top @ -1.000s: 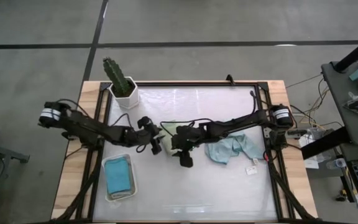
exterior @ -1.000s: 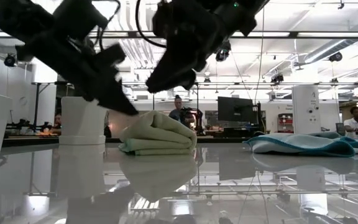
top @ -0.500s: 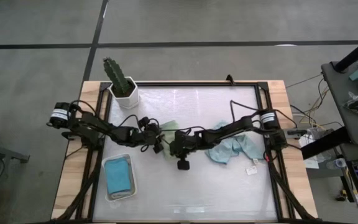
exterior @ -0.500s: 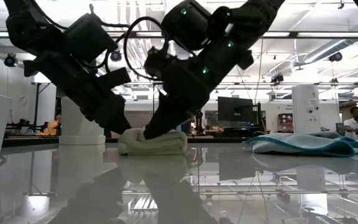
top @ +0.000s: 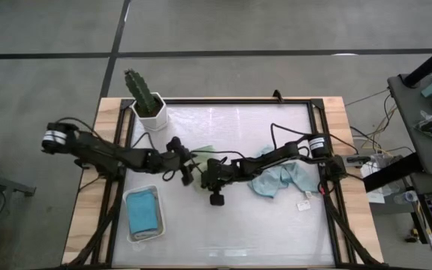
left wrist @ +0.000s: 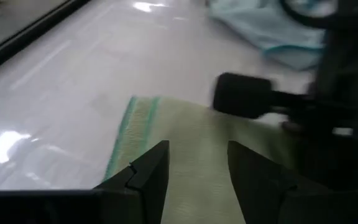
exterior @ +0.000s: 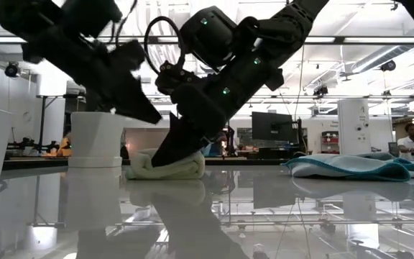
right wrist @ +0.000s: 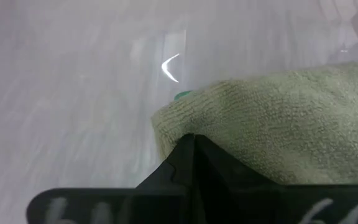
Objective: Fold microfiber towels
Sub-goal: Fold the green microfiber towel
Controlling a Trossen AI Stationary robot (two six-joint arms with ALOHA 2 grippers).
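Compared with a second ago, the right gripper [exterior: 165,155] has dropped from above the sage green towel [exterior: 165,165] down onto it, and its fingers have gone from apart to pressed together. The towel bundle looks flatter and sits a bit further toward the left arm's side than it did. The left gripper [exterior: 149,115] has lifted back up off the cloth after being low against it half a second ago.

Right now the right gripper's closed tips are jammed into the edge of the folded green towel; the right wrist view shows the dark tips [right wrist: 188,149] right against the cloth [right wrist: 278,137]. Whether any fabric is actually pinched between them can't be made out. The left gripper hangs just above the towel with its fingers [left wrist: 151,171] spread and nothing between them.

The green towel [top: 203,154] sits near the middle of the table [top: 276,225]. A pale blue towel [top: 280,178] lies crumpled under the right arm, and a teal towel [top: 142,211] rests in the white tray [top: 158,231]. A potted cactus [top: 144,96] stands at the far corner on the left side.
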